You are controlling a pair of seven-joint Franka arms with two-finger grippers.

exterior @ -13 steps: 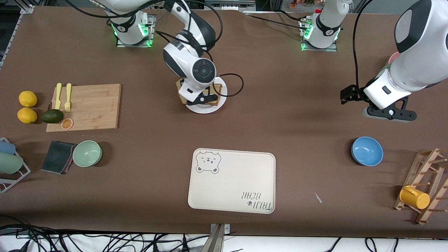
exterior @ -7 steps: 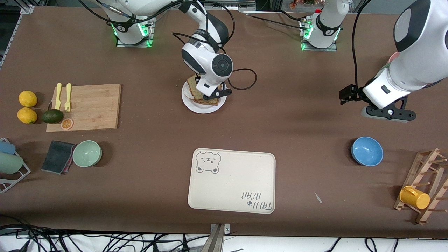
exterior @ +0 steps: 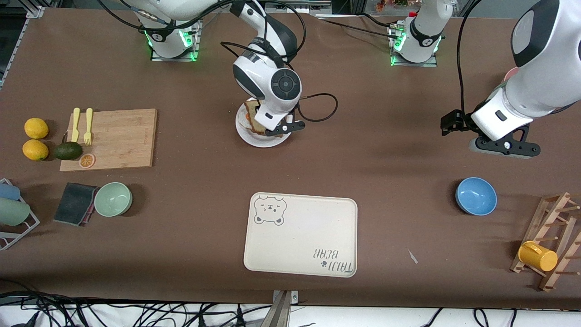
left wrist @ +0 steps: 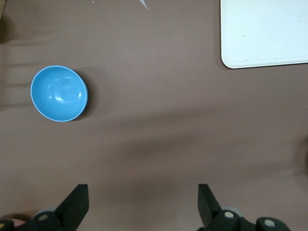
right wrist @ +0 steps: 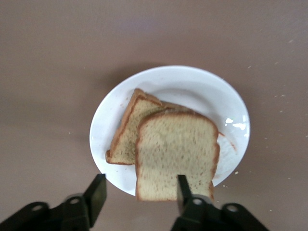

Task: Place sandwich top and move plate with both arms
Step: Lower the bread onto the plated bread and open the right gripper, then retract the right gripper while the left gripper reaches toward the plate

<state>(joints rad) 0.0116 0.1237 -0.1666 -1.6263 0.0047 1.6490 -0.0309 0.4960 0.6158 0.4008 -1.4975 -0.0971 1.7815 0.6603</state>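
Observation:
The sandwich top [right wrist: 175, 154], a brown speckled slice with a darker crust, lies on the white plate [right wrist: 192, 79]. It partly covers a triangular slice [right wrist: 126, 137] and its near edge overhangs the rim. My right gripper [right wrist: 140, 191] hovers open just above that edge, one finger [right wrist: 183, 188] in front of the crust and nothing pinched. In the front view the right hand [exterior: 278, 129] hides most of the bread [exterior: 252, 119] and plate [exterior: 261, 140]. My left gripper [left wrist: 142, 202] waits open over bare table toward the left arm's end [exterior: 450, 122].
A cream bear-print tray [exterior: 300, 236] lies nearer the front camera than the plate. A blue bowl [exterior: 475, 195] sits below the left hand. A cutting board [exterior: 119, 136], a green bowl [exterior: 113, 198] and lemons [exterior: 36, 128] lie toward the right arm's end.
The right arm carried the slice over the plate and came down a little. Its jaws have opened and the slice now rests on the lower slice. The left arm has not moved.

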